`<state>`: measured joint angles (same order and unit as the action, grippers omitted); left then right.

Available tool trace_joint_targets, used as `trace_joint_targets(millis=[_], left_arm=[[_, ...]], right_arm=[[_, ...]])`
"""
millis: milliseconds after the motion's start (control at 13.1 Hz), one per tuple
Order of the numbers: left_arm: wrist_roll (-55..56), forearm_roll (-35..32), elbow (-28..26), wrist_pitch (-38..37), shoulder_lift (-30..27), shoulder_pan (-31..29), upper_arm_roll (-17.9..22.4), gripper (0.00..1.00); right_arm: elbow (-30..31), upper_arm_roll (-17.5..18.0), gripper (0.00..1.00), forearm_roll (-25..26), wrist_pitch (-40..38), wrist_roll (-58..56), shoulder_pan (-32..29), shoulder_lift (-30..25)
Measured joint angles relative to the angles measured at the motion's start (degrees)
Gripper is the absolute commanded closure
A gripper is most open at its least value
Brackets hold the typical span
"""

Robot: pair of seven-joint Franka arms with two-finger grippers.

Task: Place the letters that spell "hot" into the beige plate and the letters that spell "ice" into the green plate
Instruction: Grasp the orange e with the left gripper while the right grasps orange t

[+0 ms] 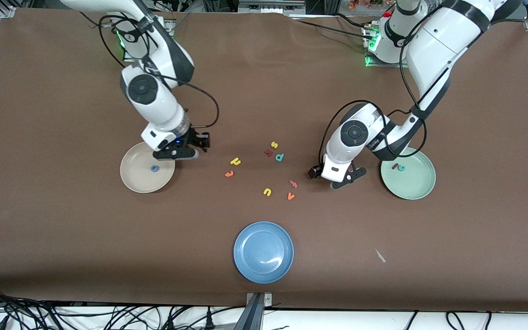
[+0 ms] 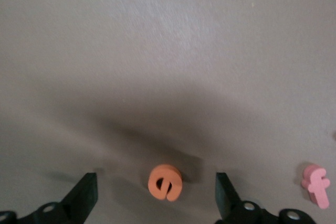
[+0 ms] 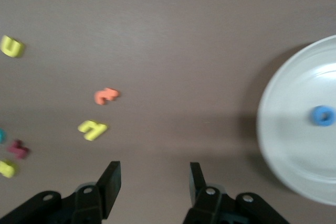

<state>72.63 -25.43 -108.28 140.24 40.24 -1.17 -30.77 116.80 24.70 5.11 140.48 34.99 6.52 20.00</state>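
Note:
The beige plate (image 1: 132,176) holds the blue o (image 1: 154,168). My right gripper (image 1: 196,147) hangs open and empty beside that plate's rim; its wrist view shows the plate (image 3: 286,129), the o (image 3: 322,115), the orange t (image 3: 106,96) and the yellow h (image 3: 92,128). The h (image 1: 235,161) and t (image 1: 229,173) lie on the cloth mid-table. The green plate (image 1: 417,183) holds the dark red i (image 1: 395,166) and teal c (image 1: 401,168). My left gripper (image 1: 335,179) is low beside it, open, with the orange e (image 2: 166,182) between its fingers, untouched; the front view hides the e.
Loose letters lie mid-table: a yellow s (image 1: 274,145), a dark red letter (image 1: 268,152), a teal p-shaped one (image 1: 279,157), a yellow u (image 1: 267,192), a pink f (image 1: 294,184) and an orange v (image 1: 291,196). A blue plate (image 1: 264,252) sits nearest the front camera.

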Motion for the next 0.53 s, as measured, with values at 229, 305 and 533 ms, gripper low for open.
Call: trace_joint_targets(millis=[229,305,533], left_arm=[[1.39,0.0,0.0,0.0,0.44,1.41,0.01,0.53],[1.44,0.0,0.06,0.0,0.47,1.46,0.0,0.56],[1.45,0.0,0.36,-0.07,0.4,1.42,-0.01,0.55]], right_arm=[[-6.07,-1.53,0.39,0.42,0.59,4.68,3.47,6.0],[-7.87,-2.53,0.39,0.65,1.0,4.71,4.52,8.29],[-10.72,-5.12,0.39,5.76,2.61,4.84,7.56,13.23]])
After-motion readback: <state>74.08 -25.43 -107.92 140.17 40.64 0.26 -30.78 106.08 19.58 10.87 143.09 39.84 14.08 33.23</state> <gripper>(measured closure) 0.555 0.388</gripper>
